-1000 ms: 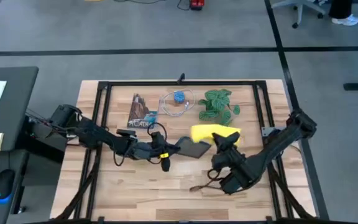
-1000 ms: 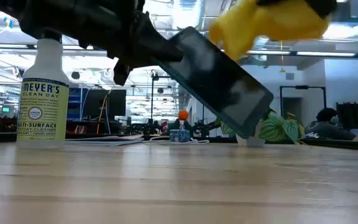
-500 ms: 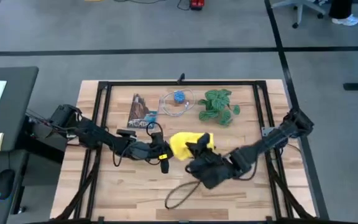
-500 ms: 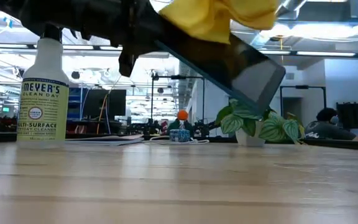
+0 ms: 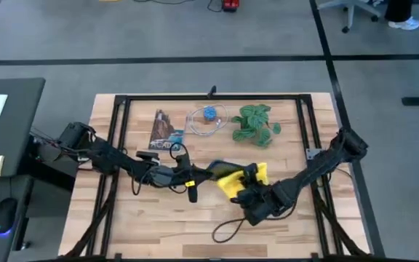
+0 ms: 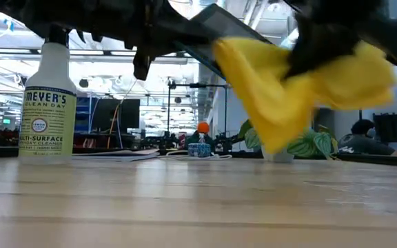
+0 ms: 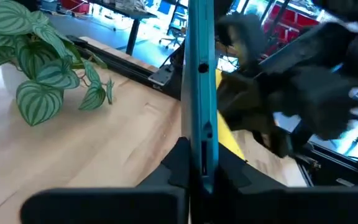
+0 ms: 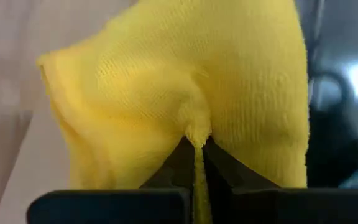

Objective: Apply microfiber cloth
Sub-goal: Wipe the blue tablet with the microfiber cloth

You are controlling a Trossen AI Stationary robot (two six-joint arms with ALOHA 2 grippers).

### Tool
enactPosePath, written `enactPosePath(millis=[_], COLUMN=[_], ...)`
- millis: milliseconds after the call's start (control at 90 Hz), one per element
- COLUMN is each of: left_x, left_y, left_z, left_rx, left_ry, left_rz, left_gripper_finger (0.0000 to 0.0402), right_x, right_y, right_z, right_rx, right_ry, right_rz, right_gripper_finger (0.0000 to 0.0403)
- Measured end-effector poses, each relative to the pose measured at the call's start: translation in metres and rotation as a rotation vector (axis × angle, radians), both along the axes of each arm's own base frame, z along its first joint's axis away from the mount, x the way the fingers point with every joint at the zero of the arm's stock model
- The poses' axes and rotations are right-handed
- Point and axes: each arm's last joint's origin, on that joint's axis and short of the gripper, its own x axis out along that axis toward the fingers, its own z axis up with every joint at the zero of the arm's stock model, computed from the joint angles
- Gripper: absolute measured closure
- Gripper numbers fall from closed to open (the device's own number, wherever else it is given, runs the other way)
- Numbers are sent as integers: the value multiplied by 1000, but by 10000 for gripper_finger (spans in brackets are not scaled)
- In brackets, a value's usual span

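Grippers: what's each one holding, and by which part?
Left gripper: teal-backed tablet, clamped at one end. Right gripper: microfiber cloth, pinched at a bunched fold.

Two dark jointed arms; black cables along them; yellow-orange mark on the left arm [image 5: 192, 191]

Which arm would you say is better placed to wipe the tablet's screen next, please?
Probably the right: the right gripper is shut on the microfiber cloth, right beside the tablet. The left gripper is busy clamping that tablet.

Yellow cloth [image 6: 302, 89] against raised tablet [image 6: 216, 24]
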Motion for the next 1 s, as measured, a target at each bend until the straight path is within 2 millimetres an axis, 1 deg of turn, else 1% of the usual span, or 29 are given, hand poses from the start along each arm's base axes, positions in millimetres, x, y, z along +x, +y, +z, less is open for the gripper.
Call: enactPosePath(millis=[156,200,256,311,378,467,544,611,667,744,811,867,944,1000], left_x=[0,0,-3,-7,-17,-35,-53,-68,-81,-96,-103,-107,-109,-108], left_y=[-1,-1,-2,-4,-6,-9,-10,-10,-9,-7,-6,-6,-6,-7], left_z=[1,1,5,13,30,51,68,82,93,103,106,106,105,102], left_rx=[22,38,76,117,153,204,263,295,310,321,327,336,343,348], left_ry=[0,0,6,-8,-32,-45,-36,-45,-57,-58,-50,-35,-18,-2], left_rz=[-13,-18,-29,-32,-27,-2,40,84,103,110,116,122,123,119], left_gripper_finger=[393,393,393,393,393,393,393,393,393,393,393,393,393,393], right_x=[-27,-31,-32,-29,-21,-3,16,32,45,56,59,59,57,54], right_y=[-3,-2,1,5,10,13,8,-1,-11,-29,-45,-59,-76,-86], right_z=[-12,-13,-13,-11,-7,-1,5,9,12,6,-7,-18,-32,-40], right_rx=[-9,-1,28,79,147,197,215,250,316,418,479,518,578,618], right_ry=[96,112,87,33,-41,-127,-202,-248,-276,-307,-323,-335,-379,-392], right_rz=[-108,-127,-142,-137,-91,0,59,89,114,146,138,99,27,-17], right_gripper_finger=[403,403,403,403,403,403,403,403,403,403,403,402,395,382])
